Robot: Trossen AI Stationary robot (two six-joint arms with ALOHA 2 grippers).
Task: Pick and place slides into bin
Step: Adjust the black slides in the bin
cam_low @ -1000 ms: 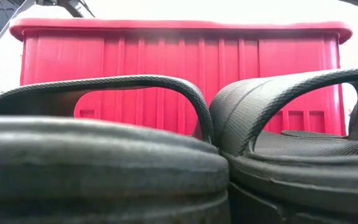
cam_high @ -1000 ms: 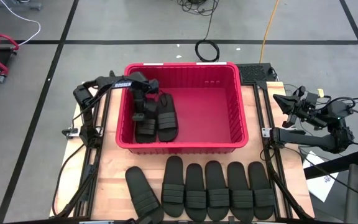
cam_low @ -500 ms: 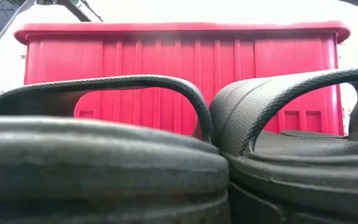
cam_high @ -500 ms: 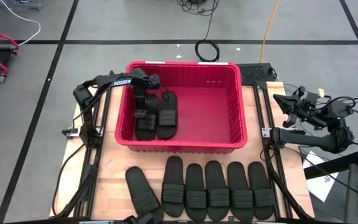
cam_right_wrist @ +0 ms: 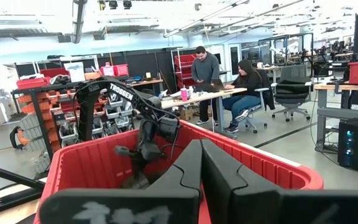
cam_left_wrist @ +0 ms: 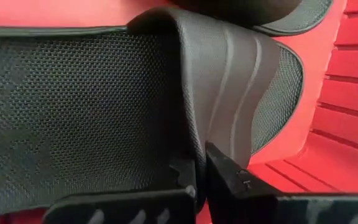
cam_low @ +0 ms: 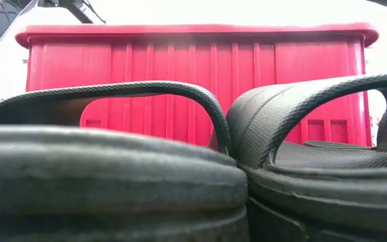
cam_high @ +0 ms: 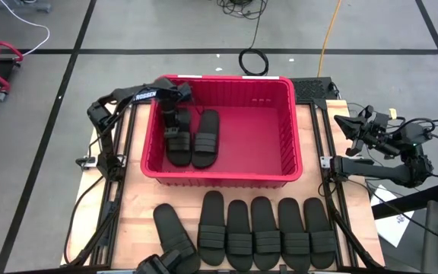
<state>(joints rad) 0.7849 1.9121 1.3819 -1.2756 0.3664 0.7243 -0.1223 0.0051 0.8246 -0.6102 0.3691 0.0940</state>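
The left hand (cam_high: 175, 131) sits low in the bin (cam_high: 290, 137) at its 9 o'clock side, pinched shut on the strap edge of a slide (cam_high: 176, 144) lying on the floor, long axis 12-to-6. Six more slides (cam_high: 267, 232) line the bench (cam_high: 135, 202) at 6 o'clock, nearer this arm; the right hand (cam_high: 353, 126) waits closed, empty, at 3 o'clock.

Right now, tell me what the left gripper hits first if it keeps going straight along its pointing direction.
Likely the slide it is closed on: the left gripper sits at that strap, pointing down into the bin; the bin floor lies underneath.
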